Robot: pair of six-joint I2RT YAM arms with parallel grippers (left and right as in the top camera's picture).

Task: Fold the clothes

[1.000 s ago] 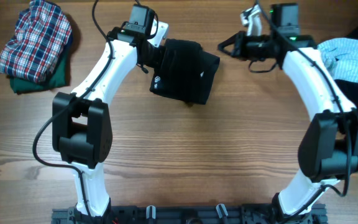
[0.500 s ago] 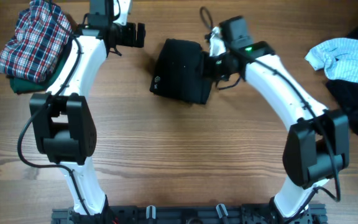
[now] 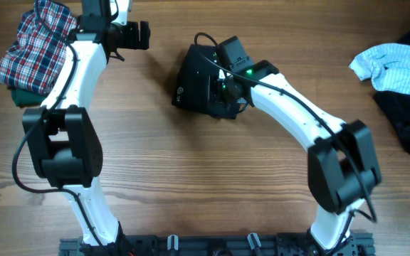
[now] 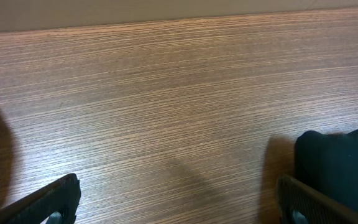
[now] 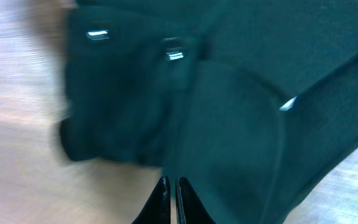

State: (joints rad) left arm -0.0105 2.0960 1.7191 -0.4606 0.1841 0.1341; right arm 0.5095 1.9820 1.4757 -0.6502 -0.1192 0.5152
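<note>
**Shirt bundled, last fold being settled**

Shirt (image 3: pixel 191 82) lies as a compact black bundle at the far middle of the table (image 3: pixel 191 178). My right hand (image 5: pixel 170 193) is pinched shut and empty, its tips over the cloth. I judge I am pressing the fold flat. My left hand (image 3: pixel 139 34) hangs wide open near the plaid pile (image 3: pixel 38 46). Next I must lift off without dragging the cloth.

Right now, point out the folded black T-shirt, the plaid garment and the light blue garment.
folded black T-shirt (image 3: pixel 192 80): overhead view, flat fabric beside its white logo.
plaid garment (image 3: pixel 35 48): overhead view, middle of the bundle.
light blue garment (image 3: pixel 393 67): overhead view, its crumpled middle.
</note>
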